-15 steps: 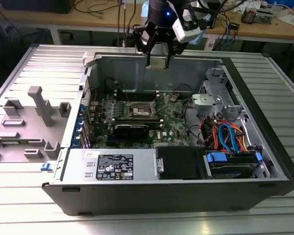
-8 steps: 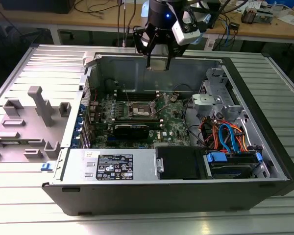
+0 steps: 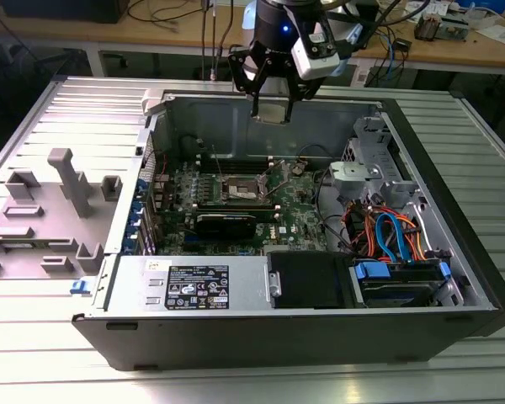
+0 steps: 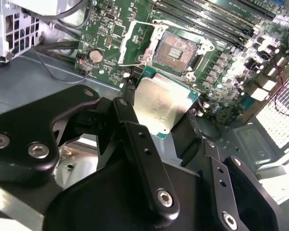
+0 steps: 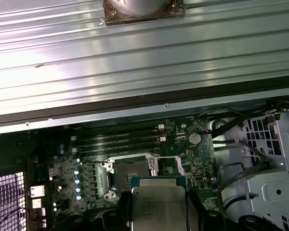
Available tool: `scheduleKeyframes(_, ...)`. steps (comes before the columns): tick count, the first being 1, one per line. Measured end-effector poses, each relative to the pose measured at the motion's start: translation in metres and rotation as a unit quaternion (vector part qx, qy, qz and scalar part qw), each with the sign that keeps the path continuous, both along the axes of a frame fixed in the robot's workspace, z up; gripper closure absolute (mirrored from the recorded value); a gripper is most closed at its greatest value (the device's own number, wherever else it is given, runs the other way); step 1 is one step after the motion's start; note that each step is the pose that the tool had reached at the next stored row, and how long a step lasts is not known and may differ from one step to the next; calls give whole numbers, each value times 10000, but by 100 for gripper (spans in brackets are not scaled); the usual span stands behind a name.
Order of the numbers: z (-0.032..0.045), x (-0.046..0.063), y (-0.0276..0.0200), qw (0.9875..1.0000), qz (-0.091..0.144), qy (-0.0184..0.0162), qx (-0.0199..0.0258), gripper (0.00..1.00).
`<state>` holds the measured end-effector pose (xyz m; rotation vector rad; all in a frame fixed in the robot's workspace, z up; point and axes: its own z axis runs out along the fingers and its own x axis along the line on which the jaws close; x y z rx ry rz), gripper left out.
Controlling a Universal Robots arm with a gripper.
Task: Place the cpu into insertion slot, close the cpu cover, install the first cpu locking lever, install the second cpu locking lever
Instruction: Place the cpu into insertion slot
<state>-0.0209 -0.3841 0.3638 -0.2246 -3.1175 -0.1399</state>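
Gripper (image 3: 272, 106) hung over the open computer case (image 3: 278, 341), fingers clamped on the cpu (image 4: 164, 103) by its edges. Down inside, on the motherboard (image 4: 106, 29), the insertion slot (image 4: 176, 50) lay bare, cpu cover (image 4: 126, 42) swung open beside it.

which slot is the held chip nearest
The insertion slot, the square socket beside the cpu in the second wrist view; the long black memory slots lie beyond it.
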Motion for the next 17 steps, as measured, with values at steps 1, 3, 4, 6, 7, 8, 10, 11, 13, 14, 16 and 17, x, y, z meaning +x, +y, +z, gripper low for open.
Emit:
scheduleKeyframes(1, -1, 0, 0, 10000, -36, 0, 0, 45)
scheduleKeyframes(3, -6, 0, -2, 9999, -142, 0, 0, 45)
scheduleKeyframes(4, -10, 0, -3, 9998, -178, 0, 0, 45)
scheduleKeyframes(6, -24, 0, -7, 9996, -290, 0, 0, 45)
scheduleKeyframes(7, -31, 0, -8, 9994, -358, 0, 0, 45)
scheduleKeyframes(8, -38, 0, -9, 9991, -424, 0, 0, 45)
scheduleKeyframes(10, -67, 0, -9, 9977, -683, 0, -1, 45)
scheduleKeyframes(11, -77, 0, -10, 9971, -766, 0, -1, 45)
scheduleKeyframes(13, -95, 0, -10, 9955, -951, 0, -2, 45)
scheduleKeyframes(14, -104, 0, -10, 9946, -1042, 0, -2, 45)
scheduleKeyframes(16, -116, 0, -10, 9930, -1178, 0, -2, 45)
scheduleKeyframes(17, -120, 0, -10, 9924, -1229, 0, -2, 45)
